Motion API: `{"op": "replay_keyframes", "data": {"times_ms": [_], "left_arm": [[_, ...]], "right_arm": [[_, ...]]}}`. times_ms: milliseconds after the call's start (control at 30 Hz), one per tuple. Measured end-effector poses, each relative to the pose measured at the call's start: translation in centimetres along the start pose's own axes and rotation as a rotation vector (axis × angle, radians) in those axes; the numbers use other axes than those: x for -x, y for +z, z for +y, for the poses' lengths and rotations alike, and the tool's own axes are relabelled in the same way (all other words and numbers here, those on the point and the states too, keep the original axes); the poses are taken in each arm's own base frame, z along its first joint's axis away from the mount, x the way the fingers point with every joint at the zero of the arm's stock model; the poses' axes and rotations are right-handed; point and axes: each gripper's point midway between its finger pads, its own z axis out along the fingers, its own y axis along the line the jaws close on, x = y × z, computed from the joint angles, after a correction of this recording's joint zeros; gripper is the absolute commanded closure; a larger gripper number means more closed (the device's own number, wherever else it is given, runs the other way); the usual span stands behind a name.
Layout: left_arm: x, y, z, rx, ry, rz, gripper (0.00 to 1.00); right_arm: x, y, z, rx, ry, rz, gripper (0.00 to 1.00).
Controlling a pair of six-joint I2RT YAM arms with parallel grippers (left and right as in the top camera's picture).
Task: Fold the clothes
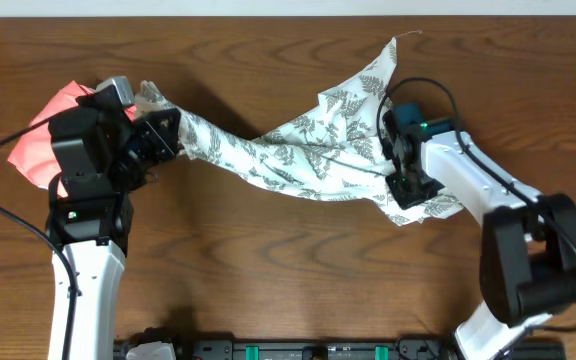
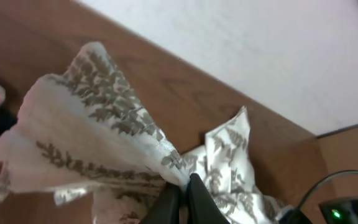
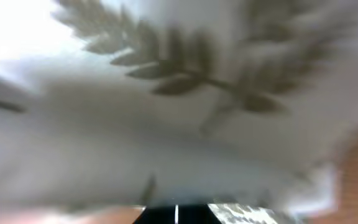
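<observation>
The dress (image 1: 298, 150) is pinched at its left end by the closed left gripper (image 2: 182, 199), and at its right by the closed right gripper (image 3: 176, 214).

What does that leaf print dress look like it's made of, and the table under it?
Leaf-print dress: likely thin, matte woven cloth; it drapes in soft folds and gathers into fine pleats. Table: wood or wood-look laminate, brown with clear grain and slight sheen; which one is unclear.

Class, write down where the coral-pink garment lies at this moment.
Overhead, the coral-pink garment lies at the table's far left, partly hidden by the left arm, just beyond the left gripper that pinches the fern-print dress.
</observation>
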Motion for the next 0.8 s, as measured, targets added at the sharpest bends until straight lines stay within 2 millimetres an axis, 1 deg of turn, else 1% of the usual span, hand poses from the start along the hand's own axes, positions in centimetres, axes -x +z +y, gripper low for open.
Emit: {"op": "replay_keyframes", "data": {"times_ms": [33, 100, 167, 233, 300, 333, 433, 467, 500, 567, 600, 733, 800], "left_arm": [[0.6, -0.2, -0.5, -0.014, 0.016, -0.026, 0.94], [1.7, -1.0, -1.4, -0.032, 0.045, -0.079, 0.94], [2.6, -2.3, -2.3, -0.04, 0.068, -0.129, 0.94], [3.1, -3.4, -3.0, -0.046, 0.084, -0.163, 0.94], [3.3, -4.1, -3.3, -0.043, 0.089, -0.18, 0.94], [3.3, -4.3, -3.3, -0.035, 0.088, -0.181, 0.94], [2.7, -4.2, -2.4, 0.002, 0.068, -0.16, 0.94], [2.5, -4.1, -2.1, 0.016, 0.06, -0.153, 0.94], [2.3, -4.1, -1.8, 0.032, 0.054, -0.147, 0.94], [2.0, -4.1, -1.2, 0.057, 0.043, -0.136, 0.94], [1.8, -4.1, -0.9, 0.073, 0.039, -0.132, 0.94], [1.2, -4.2, 0.7, 0.154, 0.036, -0.118, 0.94], [1.1, -4.3, 1.4, 0.189, 0.04, -0.115, 0.94]], "right_arm": [[0.5, -1.0, -0.3, -0.003, 0.013, -0.034, 0.99], [2.1, -4.2, -1.5, -0.015, 0.05, -0.143, 0.99], [3.6, -9.0, -3.6, -0.036, 0.113, -0.298, 0.99], [4.3, -14.0, -6.3, -0.066, 0.186, -0.447, 0.99], [3.8, -18.5, -9.1, -0.103, 0.262, -0.568, 0.99], [3.2, -20.5, -10.7, -0.126, 0.306, -0.621, 0.99], [1.3, -24.5, -14.4, -0.185, 0.413, -0.72, 0.99], [0.7, -25.3, -15.3, -0.2, 0.44, -0.738, 0.99], [-0.1, -26.1, -16.6, -0.223, 0.48, -0.754, 0.99], [-1.0, -26.8, -18.0, -0.248, 0.522, -0.765, 0.99], [-1.6, -26.9, -19.0, -0.264, 0.549, -0.763, 0.99], [-3.0, -26.4, -21.2, -0.295, 0.616, -0.741, 0.99], [-3.6, -26.2, -22.0, -0.303, 0.639, -0.733, 0.99]]}}
